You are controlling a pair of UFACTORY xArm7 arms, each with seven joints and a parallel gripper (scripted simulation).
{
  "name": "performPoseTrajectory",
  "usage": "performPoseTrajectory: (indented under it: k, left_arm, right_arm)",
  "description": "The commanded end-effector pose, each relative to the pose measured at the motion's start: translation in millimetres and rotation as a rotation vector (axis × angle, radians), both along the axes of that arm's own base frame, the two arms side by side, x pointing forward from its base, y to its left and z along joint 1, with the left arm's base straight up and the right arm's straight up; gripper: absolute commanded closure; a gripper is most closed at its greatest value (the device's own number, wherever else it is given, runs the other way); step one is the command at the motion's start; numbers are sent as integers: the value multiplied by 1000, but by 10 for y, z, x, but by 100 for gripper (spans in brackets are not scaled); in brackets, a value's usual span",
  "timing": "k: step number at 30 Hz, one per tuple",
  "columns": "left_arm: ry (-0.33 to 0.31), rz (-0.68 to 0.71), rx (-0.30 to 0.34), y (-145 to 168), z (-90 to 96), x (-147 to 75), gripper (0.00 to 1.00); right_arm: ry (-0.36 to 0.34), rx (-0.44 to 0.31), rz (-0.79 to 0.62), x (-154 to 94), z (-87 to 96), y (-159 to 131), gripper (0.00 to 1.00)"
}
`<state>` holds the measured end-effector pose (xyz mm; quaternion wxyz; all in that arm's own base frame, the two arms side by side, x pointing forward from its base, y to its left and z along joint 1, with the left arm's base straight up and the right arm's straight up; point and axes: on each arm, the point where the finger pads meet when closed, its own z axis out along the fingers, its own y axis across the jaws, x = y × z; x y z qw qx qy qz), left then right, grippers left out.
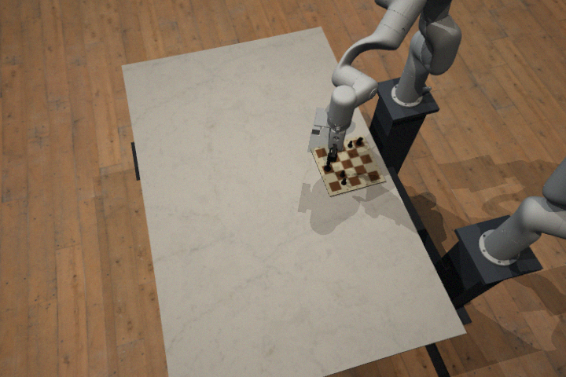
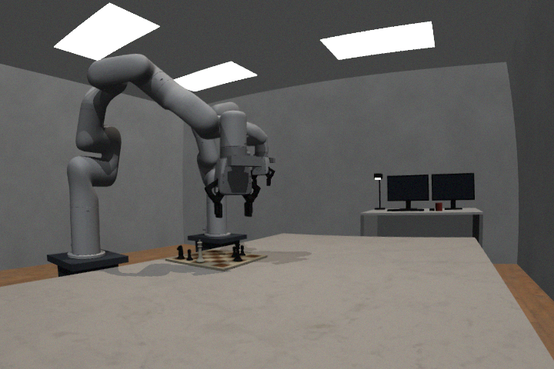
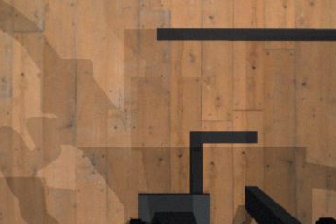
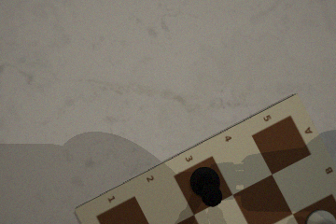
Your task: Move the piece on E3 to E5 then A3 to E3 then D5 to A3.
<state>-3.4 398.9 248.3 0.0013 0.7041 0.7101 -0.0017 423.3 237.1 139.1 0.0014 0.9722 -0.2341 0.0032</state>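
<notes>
The chessboard point(image 1: 358, 187) point(image 2: 223, 267) point(image 4: 247, 126) lies near the table edge by the arms. A black knight point(image 1: 358, 141) point(image 2: 180, 252) stands upright on E5. A small black pawn point(image 1: 350, 144) point(image 2: 189, 255) stands on D5. A black piece point(image 1: 327, 168) point(image 2: 238, 257) point(image 4: 204, 181) stands on A3. Square E3 point(image 1: 365, 159) is bare. My right gripper point(image 2: 233, 215) is open and empty, pointing down high above the board's A side; its fingers are outside the right wrist view. My left gripper point(image 2: 261, 181) is open and empty, raised away from the board.
A tall white piece point(image 2: 199, 254) point(image 4: 321, 218) stands on C5, beside the D5 pawn. Two other black pieces stand near A3: one point(image 1: 342, 174) on B2 and a pawn point(image 1: 343, 182) on B1. The left wrist view shows only floor and dark stand parts.
</notes>
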Motion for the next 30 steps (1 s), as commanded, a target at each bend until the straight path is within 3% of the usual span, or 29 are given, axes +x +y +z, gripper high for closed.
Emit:
performPoseTrajectory:
  k: [1,8,9,30]
  left_arm:
    - [-1,0,4,11,16,1,0]
    - [-1,0,4,11,16,1,0]
    - [-1,0,4,11,16,1,0]
    - [-1,0,4,11,16,1,0]
  right_arm:
    - [2,5,125,88,-3,22,0]
    - [2,5,137,96,-5,24,0]
    - [2,5,137,96,-5,24,57]
    - [2,5,137,96,-5,24,57]
